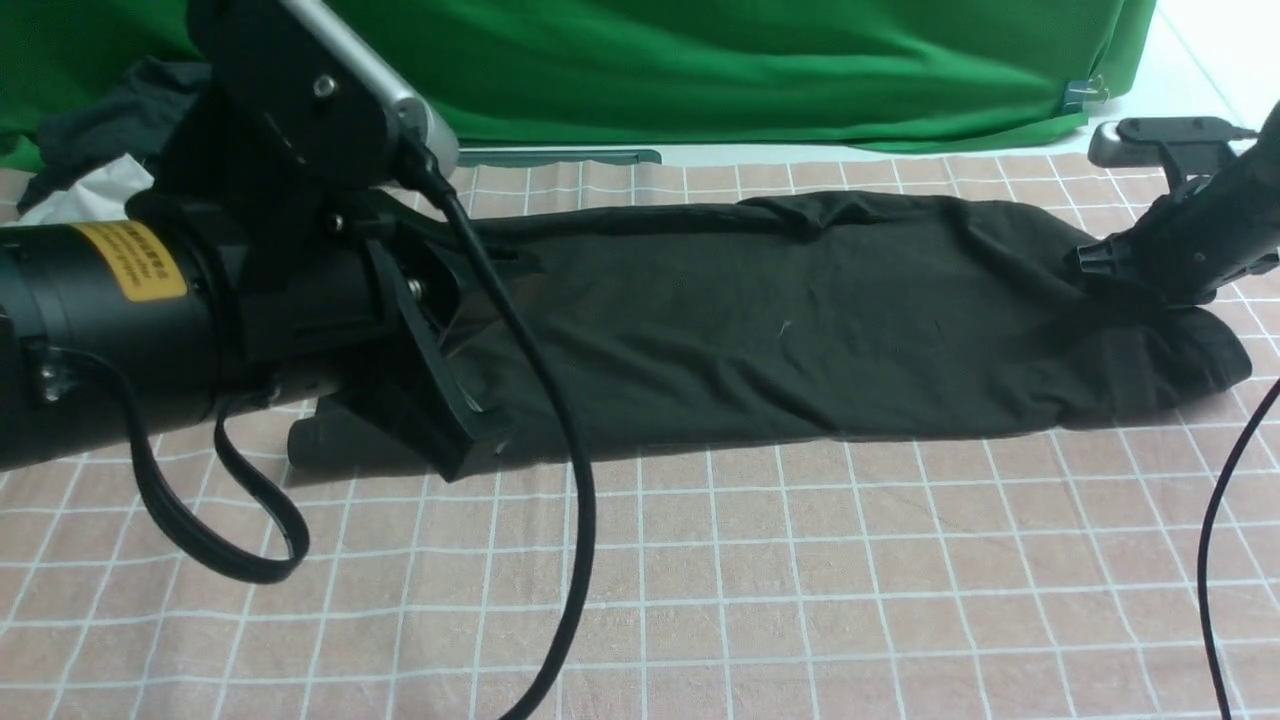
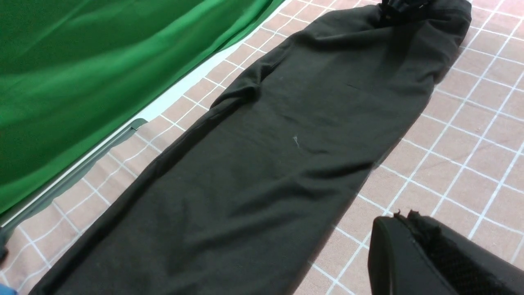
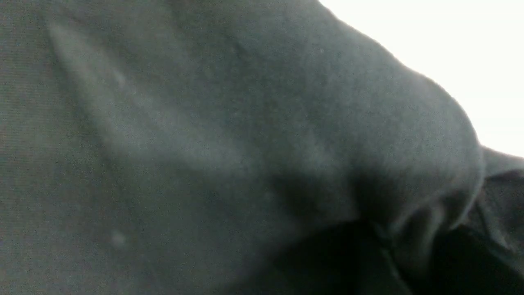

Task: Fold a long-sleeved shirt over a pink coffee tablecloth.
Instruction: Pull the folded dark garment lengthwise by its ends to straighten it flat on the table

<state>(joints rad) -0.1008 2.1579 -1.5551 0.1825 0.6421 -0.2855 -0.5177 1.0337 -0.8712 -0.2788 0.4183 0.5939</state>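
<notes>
The long-sleeved shirt [image 1: 780,330] [image 2: 254,164] lies as a long black strip across the pink coffee tablecloth [image 1: 760,560] [image 2: 470,135], its print hidden. My left gripper [image 1: 470,440] [image 2: 401,215] hangs shut and empty by the strip's left end, over bare cloth beside its near edge. At the strip's right end my right gripper [image 1: 1125,285] [image 2: 401,8] is pressed down into the fabric, which puckers around it. Up close, the right wrist view is filled with the shirt [image 3: 204,123], and a fold of it stands in the closing right gripper [image 3: 413,246].
A green backdrop [image 1: 700,70] hangs along the far edge of the table. A heap of dark and white garments [image 1: 110,130] sits at the back left. Black cables [image 1: 560,450] [image 1: 1215,560] droop from both arms over the front of the cloth.
</notes>
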